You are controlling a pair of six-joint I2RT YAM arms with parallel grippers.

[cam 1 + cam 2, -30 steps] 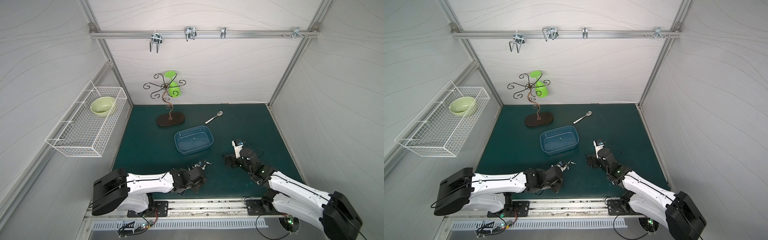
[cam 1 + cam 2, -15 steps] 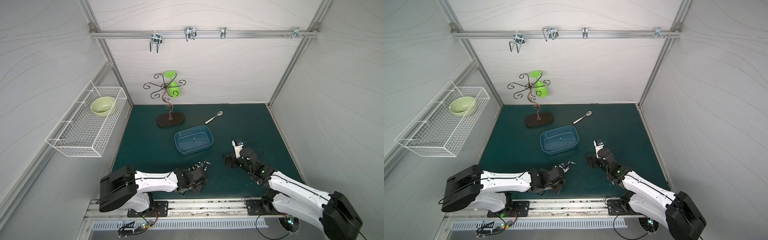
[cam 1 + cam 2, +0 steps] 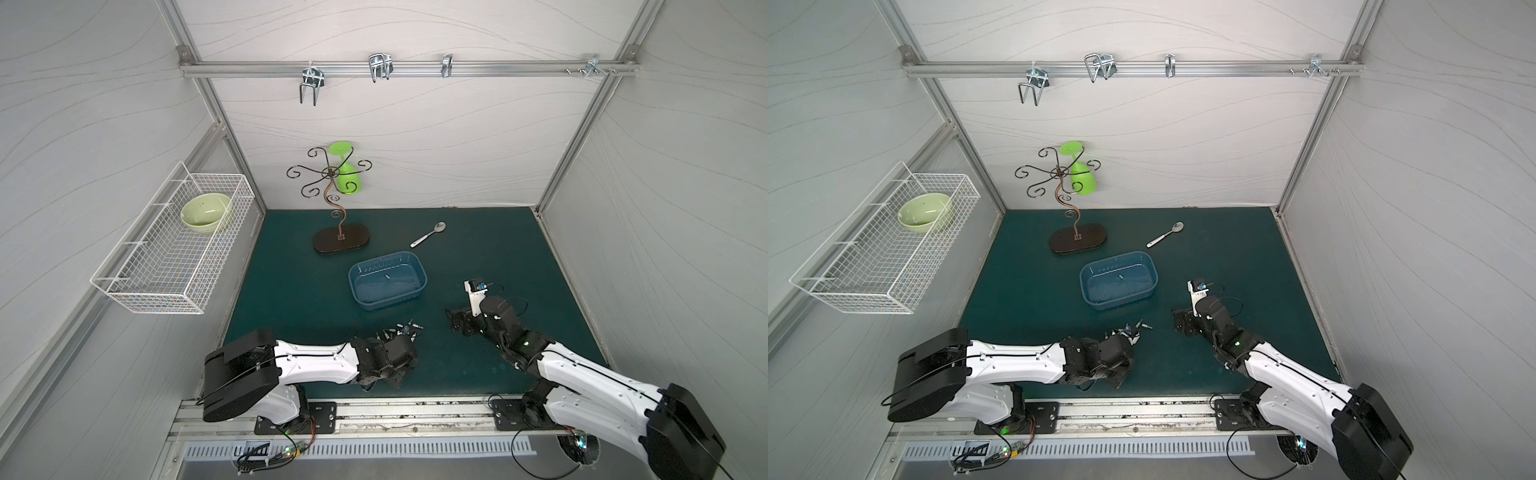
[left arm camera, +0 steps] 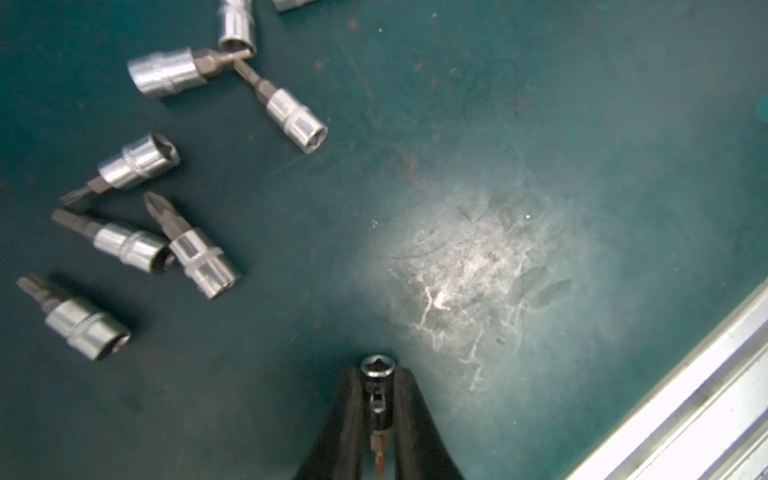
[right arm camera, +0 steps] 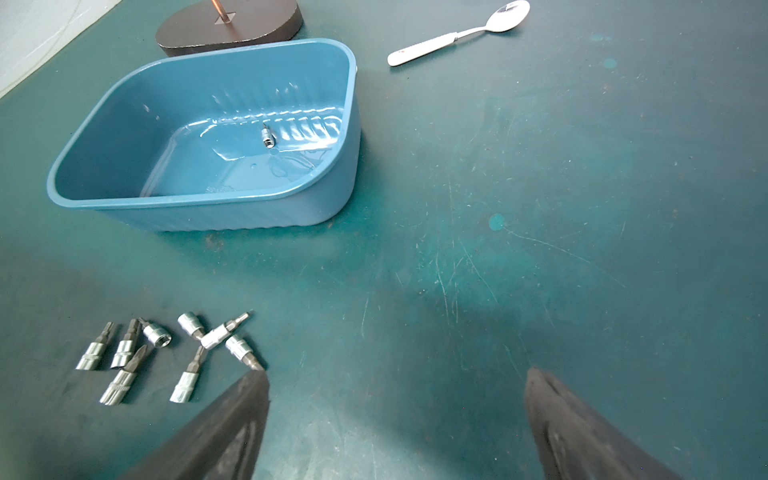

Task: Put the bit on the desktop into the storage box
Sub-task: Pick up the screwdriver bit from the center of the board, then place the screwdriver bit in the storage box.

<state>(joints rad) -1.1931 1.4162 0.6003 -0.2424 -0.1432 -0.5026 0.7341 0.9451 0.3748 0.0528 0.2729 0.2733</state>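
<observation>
Note: your left end effector [image 4: 379, 380] has just pinched shut on one bit [image 4: 376, 368] near the front edge of the bench [image 4: 519, 124], your right end effector [image 5: 395, 395] hangs spread and empty, so next likely comes the carry to the storage box [image 3: 388, 302] beyond the loose bits [image 4: 203, 262].

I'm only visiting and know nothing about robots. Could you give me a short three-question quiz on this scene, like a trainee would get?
1. Pick one: how many bits already lie inside the storage box? A) none B) one C) four
2. True or false: the right gripper is shut.
3. What is the left gripper holding?
Key: 1 B, a single bit. 2 False, its jaws stand wide open. 3 Another bit, pinched between its jaws.
</observation>
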